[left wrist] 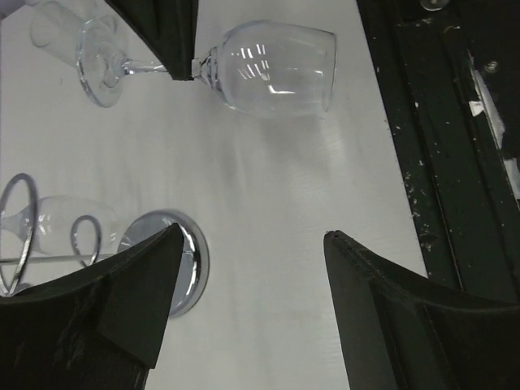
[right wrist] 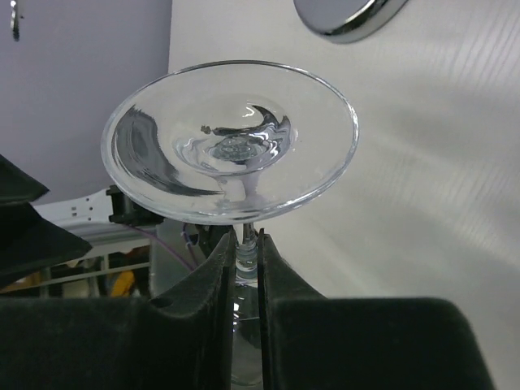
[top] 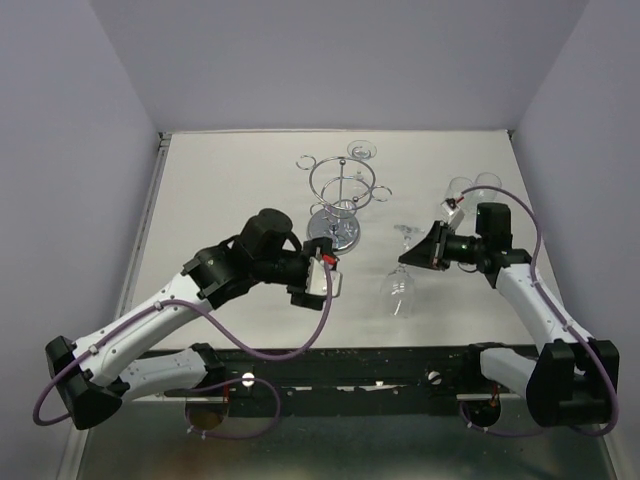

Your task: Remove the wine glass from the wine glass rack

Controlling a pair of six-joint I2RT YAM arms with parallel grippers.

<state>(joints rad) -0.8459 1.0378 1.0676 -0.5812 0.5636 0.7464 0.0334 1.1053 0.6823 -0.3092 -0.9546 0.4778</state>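
The wine glass rack (top: 343, 190) is a chrome wire stand with a round mirrored base (top: 335, 233), at the table's middle back. One wine glass (top: 362, 151) still hangs at its far rim. My right gripper (top: 408, 260) is shut on the stem of a clear wine glass (top: 400, 292), held clear of the rack to its right, lying over with the bowl toward the near edge. In the right wrist view the fingers (right wrist: 280, 276) pinch the stem under the foot (right wrist: 231, 138). My left gripper (top: 330, 275) is open and empty beside the rack base (left wrist: 193, 260).
Two more clear glasses (top: 472, 188) lie at the back right, behind my right wrist; they also show in the left wrist view (left wrist: 65, 36). The black arm mount rail (top: 350, 365) runs along the near table edge. Grey walls enclose the table on three sides.
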